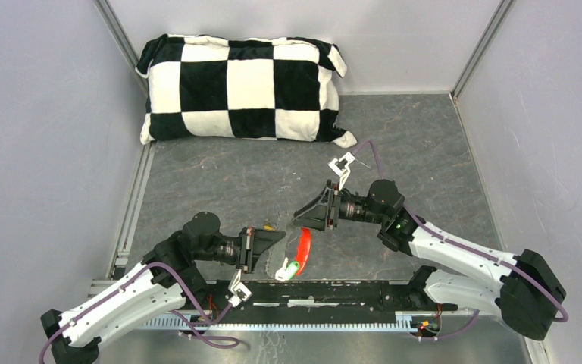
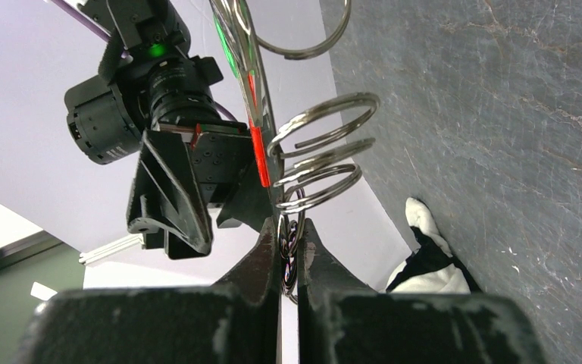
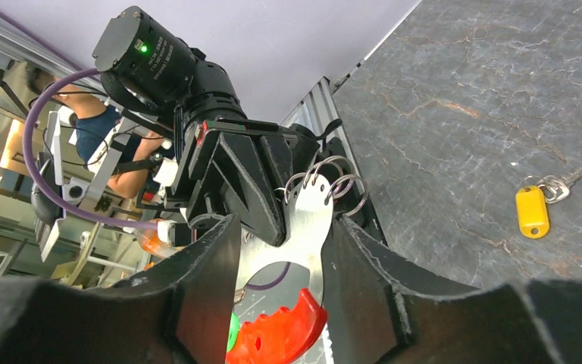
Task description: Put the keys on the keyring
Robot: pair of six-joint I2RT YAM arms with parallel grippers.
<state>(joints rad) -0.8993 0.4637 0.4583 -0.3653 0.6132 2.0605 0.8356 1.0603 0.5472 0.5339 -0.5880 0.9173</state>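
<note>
The keyring is a flat metal plate (image 3: 307, 220) with a red plastic tag (image 1: 303, 250) and several split rings (image 2: 322, 163), held in the air between both arms. My right gripper (image 1: 303, 218) is closing on the plate at its edges, as the right wrist view (image 3: 284, 243) shows. My left gripper (image 1: 279, 236) is shut on the plate, seen in the left wrist view (image 2: 292, 246). The green key (image 1: 293, 267) hangs at the tag's lower end. The yellow key (image 3: 532, 211) lies flat on the table, apart from both grippers.
A black-and-white checked cushion (image 1: 242, 87) lies at the back of the grey table (image 1: 424, 152). Grey walls enclose the left, right and far sides. A black rail (image 1: 326, 294) runs along the near edge between the arm bases.
</note>
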